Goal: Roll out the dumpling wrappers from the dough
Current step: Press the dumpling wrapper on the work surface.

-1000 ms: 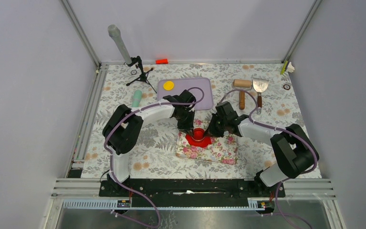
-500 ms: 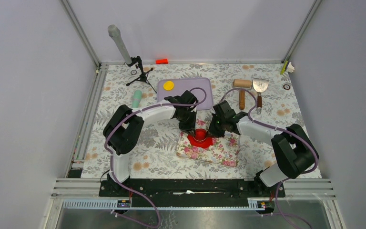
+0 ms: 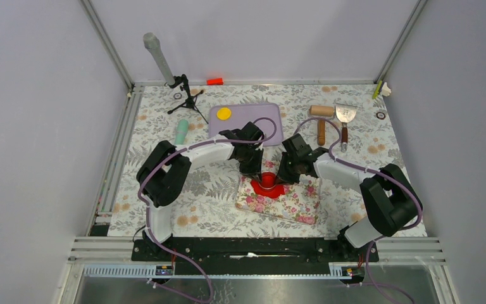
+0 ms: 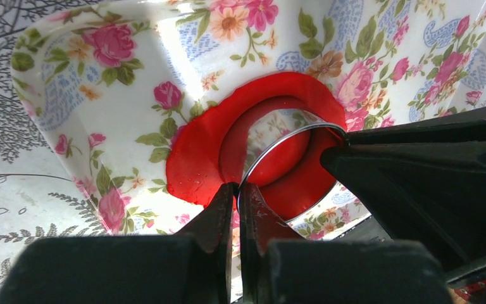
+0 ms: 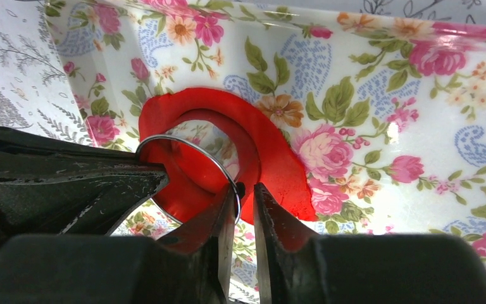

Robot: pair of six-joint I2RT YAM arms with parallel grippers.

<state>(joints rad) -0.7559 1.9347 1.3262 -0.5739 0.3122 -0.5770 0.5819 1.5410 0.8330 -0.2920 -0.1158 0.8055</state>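
Observation:
The dough is a flat red sheet on a floral board. A metal ring cutter stands pressed into it, with red dough inside the ring. My left gripper is shut on the ring's near rim. My right gripper is at the opposite rim, its jaws slightly apart; the rim rests against one finger only. A yellow dumpling wrapper lies on the purple tray.
A wooden rolling pin and a scraper lie at the back right. A teal cylinder and a small tripod are at the back left. A red-orange block sits at the far edge.
The right gripper's jaws have parted from the ring's rim. Both wrists have edged slightly away from the bases, and the ring and board have shifted a little with them.

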